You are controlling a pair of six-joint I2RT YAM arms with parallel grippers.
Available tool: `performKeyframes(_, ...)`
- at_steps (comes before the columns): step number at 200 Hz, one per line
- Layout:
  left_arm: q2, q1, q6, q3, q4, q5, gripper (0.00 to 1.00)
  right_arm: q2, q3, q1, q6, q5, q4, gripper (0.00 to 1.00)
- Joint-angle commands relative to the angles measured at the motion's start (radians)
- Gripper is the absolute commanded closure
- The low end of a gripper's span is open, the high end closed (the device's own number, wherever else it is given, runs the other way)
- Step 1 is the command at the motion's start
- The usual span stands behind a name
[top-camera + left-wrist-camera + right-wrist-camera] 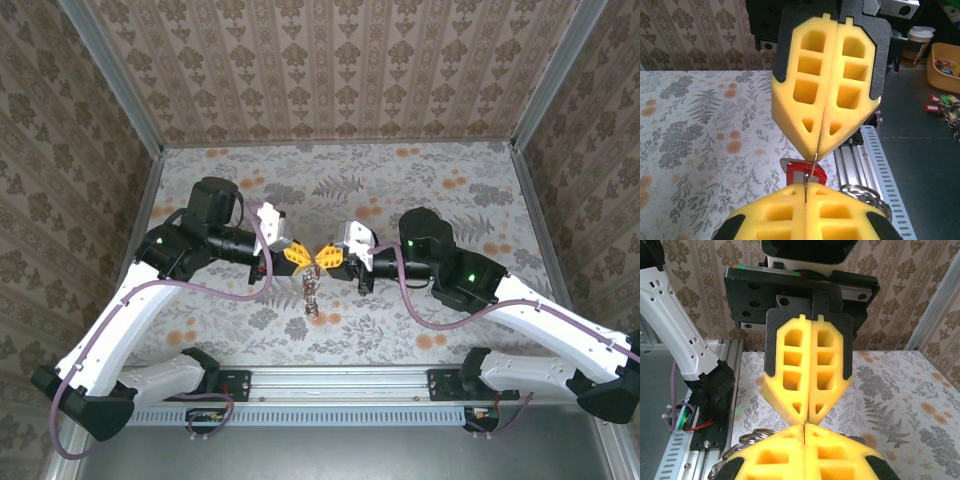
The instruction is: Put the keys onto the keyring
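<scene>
Left claw (pixel 303 257) and right claw (pixel 322 257) both clamped fully closed, tip to tip above patterned floral bench (pixel 430 180), separate thin silvery wire (pixel 810 169) caught in each seam. Small red-headed key (pixel 796 174) hangs just under tips; brownish-grey chain-like keyring loop (pixel 311 293) dangles below.

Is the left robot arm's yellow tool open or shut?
Shut. The left tool has its two yellow fingers pressed flat together, with just a thin line between them.

2 grippers (pixel 298 258) (pixel 327 258), 1 red key (pixel 796 174), 1 keyring (pixel 860 192)
</scene>
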Motion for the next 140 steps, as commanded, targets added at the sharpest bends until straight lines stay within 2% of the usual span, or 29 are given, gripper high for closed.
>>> performKeyframes(1, -0.025, 0.004, 0.007, 0.001, 0.037, 0.071, 1.00, 0.017, 0.008, 0.016, -0.035, 0.021, -0.072, 1.00)
performKeyframes(140, -0.016, 0.012, -0.001, 0.001, 0.047, 0.084, 1.00, 0.019, 0.023, 0.045, -0.103, 0.086, -0.119, 1.00)
